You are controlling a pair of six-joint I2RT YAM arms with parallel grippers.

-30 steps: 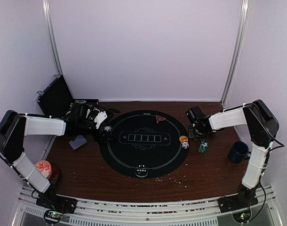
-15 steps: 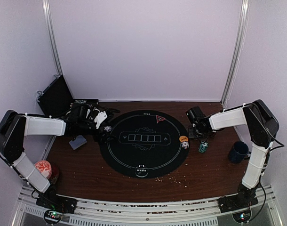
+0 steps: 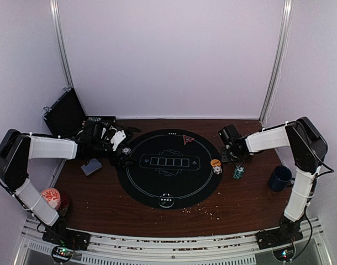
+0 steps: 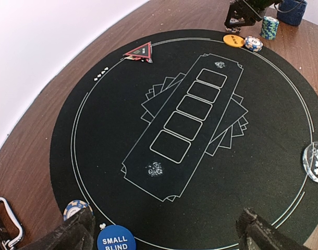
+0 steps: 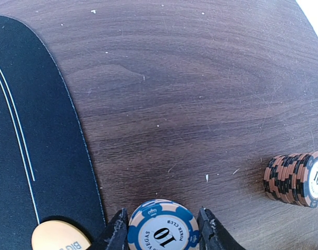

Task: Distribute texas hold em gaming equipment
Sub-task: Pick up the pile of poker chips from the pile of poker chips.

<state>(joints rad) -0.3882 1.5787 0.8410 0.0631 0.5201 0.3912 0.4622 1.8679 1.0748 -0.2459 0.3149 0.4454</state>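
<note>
Up on the top camera, the right gripper [image 3: 233, 156] is hanging low at the right edge of the round black mat [image 3: 141, 182], right by the blue-and-white poker chip [image 3: 217, 170] that's sitting beside the orange button [image 3: 215, 163]. The left gripper [image 3: 122, 155] is parked over the mat's left edge. In the left wrist cam, its fingers [image 4: 70, 234] are spread wide with nothing between them. The SMALL BLIND button [image 4: 116, 240] and a striped chip [image 4: 75, 207] are lying just beside one finger. In the right wrist cam, that "10" chip is up above the wooden tabletop [image 5: 174, 78], just off the mat. It's sitting squarely between the two fingers [image 5: 117, 232], each right up against the rim, and they're pinching it. I'm guessing it's light, hard and a bit slick, so I'd be taking it by opposite rim edges, low down, or it's tipping or popping out.
</note>
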